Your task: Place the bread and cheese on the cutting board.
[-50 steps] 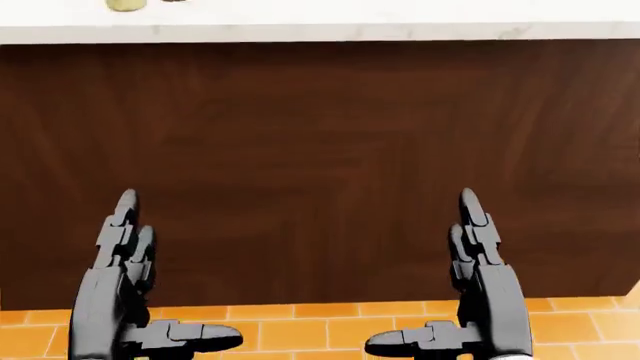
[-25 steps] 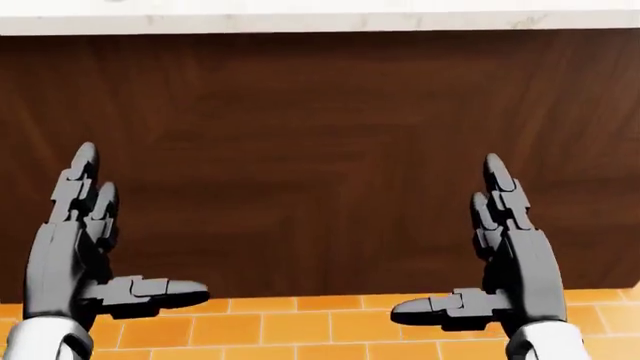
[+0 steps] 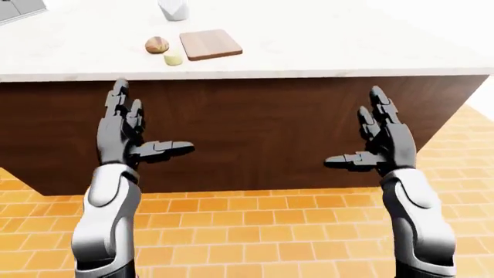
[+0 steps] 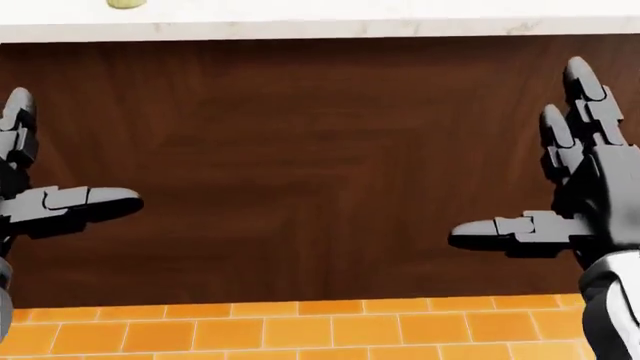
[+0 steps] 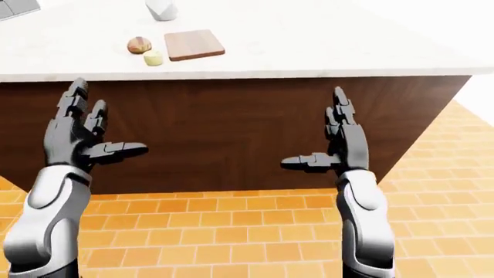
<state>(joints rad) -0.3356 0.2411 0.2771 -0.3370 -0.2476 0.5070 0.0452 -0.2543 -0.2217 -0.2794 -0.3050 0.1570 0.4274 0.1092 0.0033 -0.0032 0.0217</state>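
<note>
In the head view the left hand [image 4: 45, 191] is cut off by the edge at nine o'clock, only thumb and part of the fingers showing. The cheese [image 4: 126, 4] is clipped at eleven o'clock. In the left-eye view a white container [image 3: 173, 8] is cut off at eleven o'clock, and a grey object [image 3: 19, 7] at the ten o'clock corner cannot be identified.

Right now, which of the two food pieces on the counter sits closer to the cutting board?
The small pale yellow cheese, which lies by the cutting board's lower left corner. The round brown bread sits farther left.
</note>
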